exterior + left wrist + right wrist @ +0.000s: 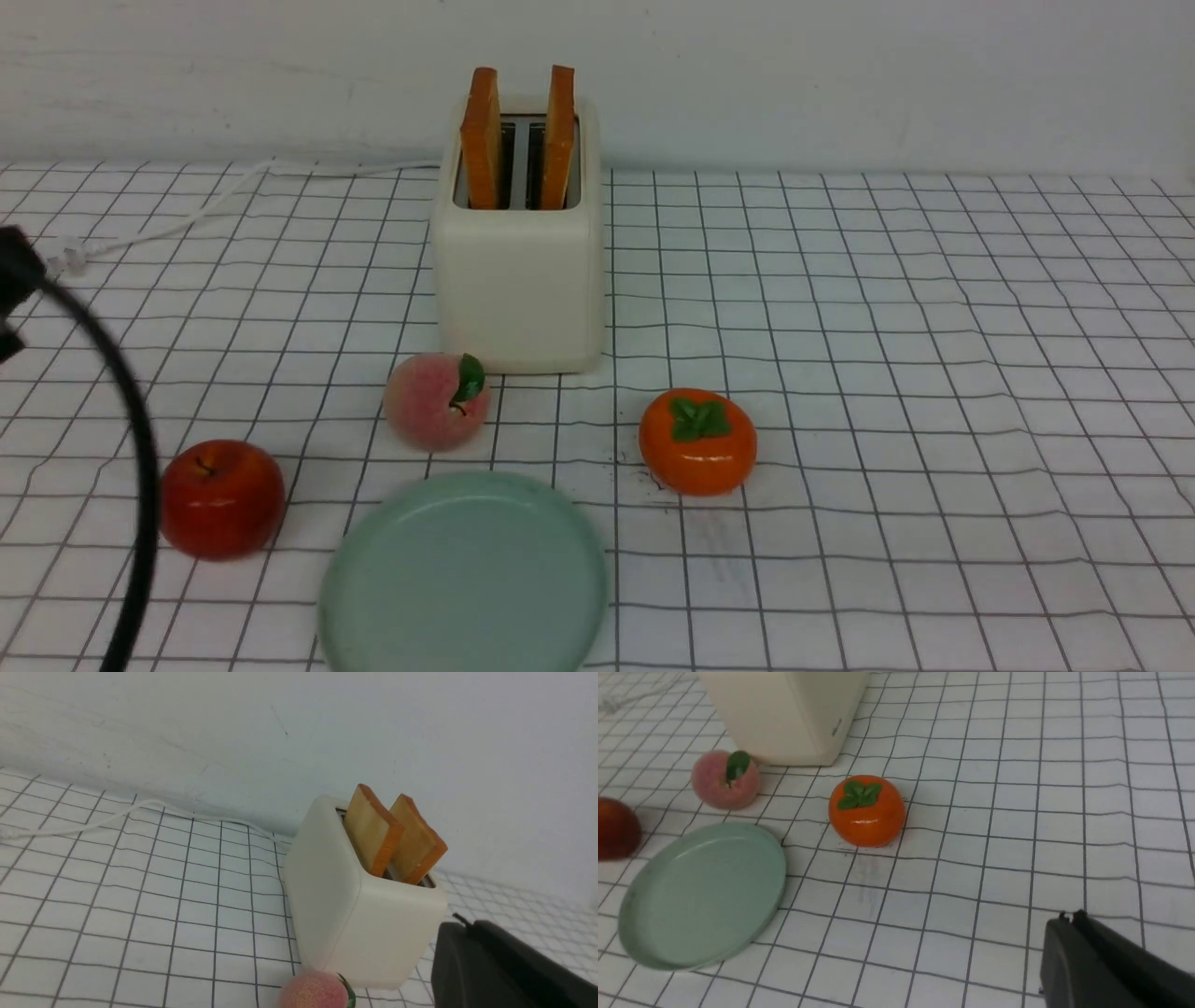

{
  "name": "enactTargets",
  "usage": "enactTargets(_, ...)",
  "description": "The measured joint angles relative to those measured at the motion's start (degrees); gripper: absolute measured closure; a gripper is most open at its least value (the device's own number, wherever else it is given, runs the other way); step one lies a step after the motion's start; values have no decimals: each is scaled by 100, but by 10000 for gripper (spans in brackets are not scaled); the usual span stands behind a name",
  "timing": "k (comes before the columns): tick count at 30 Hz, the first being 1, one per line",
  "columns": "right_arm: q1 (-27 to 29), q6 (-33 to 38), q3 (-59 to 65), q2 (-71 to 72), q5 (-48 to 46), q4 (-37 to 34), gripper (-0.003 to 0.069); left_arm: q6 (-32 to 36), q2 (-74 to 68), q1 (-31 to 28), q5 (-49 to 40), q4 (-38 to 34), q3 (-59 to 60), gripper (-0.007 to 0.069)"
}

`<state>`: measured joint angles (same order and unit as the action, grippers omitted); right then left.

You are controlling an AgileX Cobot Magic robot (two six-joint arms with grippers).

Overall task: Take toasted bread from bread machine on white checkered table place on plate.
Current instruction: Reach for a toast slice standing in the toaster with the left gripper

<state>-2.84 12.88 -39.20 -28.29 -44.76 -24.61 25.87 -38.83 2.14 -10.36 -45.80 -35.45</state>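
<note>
Two slices of toasted bread (483, 138) (558, 136) stand upright in the slots of the cream bread machine (519, 280) at the back of the white checkered table (887, 392). The mint-green plate (464, 574) lies empty at the front edge. In the left wrist view the toasted bread (372, 830) (417, 842) and bread machine (355, 914) lie ahead of my left gripper (467, 926), which is shut on nothing. My right gripper (1070, 918) is shut and empty over bare cloth, well to the right of the plate (703, 896). Neither gripper shows in the front view.
A pink peach (437, 401) sits just before the bread machine, a red apple (222, 499) left of the plate, an orange persimmon (697, 441) to its right. A white cord (196, 210) runs along the back left. A black cable (140, 485) arcs at the far left.
</note>
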Motion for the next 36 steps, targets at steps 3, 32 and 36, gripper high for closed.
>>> enactTargets(3,0,652,-457,-404,-11,-534,666,450,-929,527,-111,0,-665,638)
enactTargets(32,0,2117,-2087,-1828,-925,-2164,659,1024,-6488,1613,1036,-15,-4850,125)
enactTargets(36,0,2124,-2087,-1828,-1019,-2164,659,1036,-6930,1606,1342,-22,-5264,135)
